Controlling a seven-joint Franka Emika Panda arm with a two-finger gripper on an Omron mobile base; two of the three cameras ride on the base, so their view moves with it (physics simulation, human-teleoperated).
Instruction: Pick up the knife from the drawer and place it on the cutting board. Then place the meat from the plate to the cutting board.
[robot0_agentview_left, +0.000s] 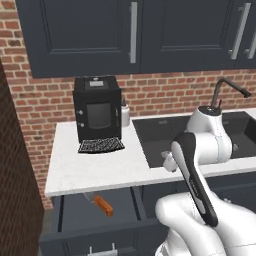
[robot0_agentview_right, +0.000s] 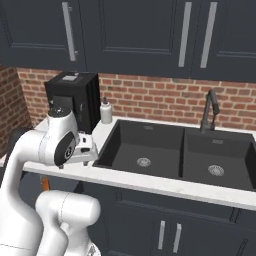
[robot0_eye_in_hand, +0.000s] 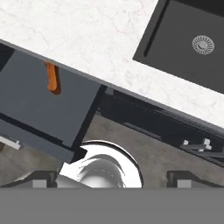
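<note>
Under the counter (robot0_agentview_left: 90, 170) edge – knife (robot0_agentview_left: 102, 204) half hidden in the open drawer (robot0_agentview_left: 80, 220)

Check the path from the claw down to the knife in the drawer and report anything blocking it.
The drawer is pulled open, and the knife's orange handle lies bare on its floor. The white counter edge overhangs the blade end, so the claw must come in from the front. Nothing else visible stands between them.

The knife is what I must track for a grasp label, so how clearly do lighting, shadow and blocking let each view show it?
Left base view: the knife lies in the open drawer, its orange handle evenly lit, its blade dim under the counter edge. Hand view: handle sharp, blade hidden beneath the counter. Right base view: an orange sliver behind the arm.
</note>
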